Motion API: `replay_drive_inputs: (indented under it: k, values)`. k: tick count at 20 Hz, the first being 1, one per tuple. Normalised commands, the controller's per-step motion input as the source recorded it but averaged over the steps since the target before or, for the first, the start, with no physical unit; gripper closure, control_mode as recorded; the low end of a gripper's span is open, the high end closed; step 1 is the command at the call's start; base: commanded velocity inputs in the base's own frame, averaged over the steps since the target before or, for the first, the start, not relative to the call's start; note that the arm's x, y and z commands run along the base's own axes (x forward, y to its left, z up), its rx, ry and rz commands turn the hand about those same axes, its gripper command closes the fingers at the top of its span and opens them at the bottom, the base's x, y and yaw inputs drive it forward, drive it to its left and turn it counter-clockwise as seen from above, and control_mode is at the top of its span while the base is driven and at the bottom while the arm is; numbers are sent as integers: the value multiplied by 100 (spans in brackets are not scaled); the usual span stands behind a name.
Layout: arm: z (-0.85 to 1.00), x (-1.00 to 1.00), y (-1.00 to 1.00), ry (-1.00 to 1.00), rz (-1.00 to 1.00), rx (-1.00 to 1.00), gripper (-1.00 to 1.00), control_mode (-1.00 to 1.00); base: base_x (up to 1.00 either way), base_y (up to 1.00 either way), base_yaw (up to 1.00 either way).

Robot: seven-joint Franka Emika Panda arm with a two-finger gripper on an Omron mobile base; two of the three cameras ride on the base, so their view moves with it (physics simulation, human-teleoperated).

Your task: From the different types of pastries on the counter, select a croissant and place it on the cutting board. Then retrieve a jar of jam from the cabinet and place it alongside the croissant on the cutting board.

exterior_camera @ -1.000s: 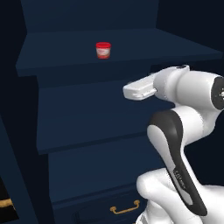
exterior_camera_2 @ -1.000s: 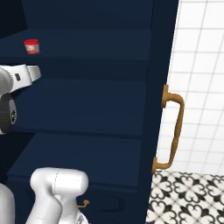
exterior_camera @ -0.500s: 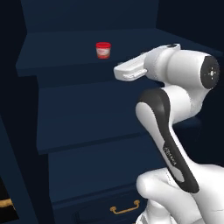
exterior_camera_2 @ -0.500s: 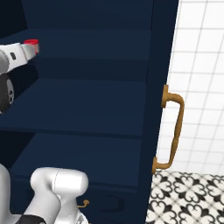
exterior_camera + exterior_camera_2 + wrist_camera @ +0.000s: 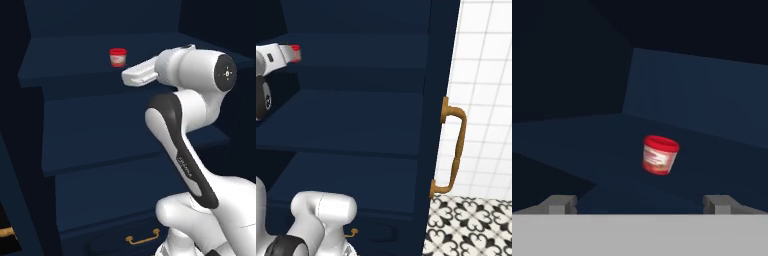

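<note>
Tool (image 5: 640, 204) is open: in the hand view its two finger tips (image 5: 558, 204) stand wide apart at the bottom, with nothing between them. The jar (image 5: 659, 155) sits ahead of them, roughly centred in the gap but clearly apart from both tips. It has a red lid and a pale body with a red label, and it looks slightly tilted in that view, which may just be the roll of the camera.

From the left base view, the jar (image 5: 118, 57) stands upright on the top shelf (image 5: 75, 60) of the navy cabinet (image 5: 100, 145), toward the middle of the shelf. The white hand reaches in at shelf height, its end just to the right of the jar and a little nearer the camera; whether it overlaps the shelf edge is hard to judge from this angle. The arm (image 5: 185, 130) rises from the lower right, its elbow bent in front of the lower shelves.

From the right base view, a sliver of the red jar (image 5: 295, 50) peeks out just past the end of the hand at the left edge. The open cabinet door (image 5: 441, 100) carries a gold handle (image 5: 453, 150), with white wall tile (image 5: 486, 75) and patterned floor (image 5: 471, 225) beyond. A drawer with a small gold handle (image 5: 142, 237) lies at the cabinet's foot.
</note>
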Motion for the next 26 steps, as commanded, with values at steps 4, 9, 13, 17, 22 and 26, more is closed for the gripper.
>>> replay_drive_inputs:
  k: [4,9,13,17,22,26]
  values:
    - [0,26,5,0,0,1,-100,-100,0,0,0]
    - [0,31,0,0,-2,9,-100,-100,0,0,0]
    - [0,22,0,2,-11,15,-100,-100,0,0,0]
    - [1,34,6,1,-1,2,-100,-100,0,0,0]
    - [0,25,7,1,0,3,-100,-100,0,0,0]
    - [0,22,1,5,0,0,-100,-100,0,0,0]
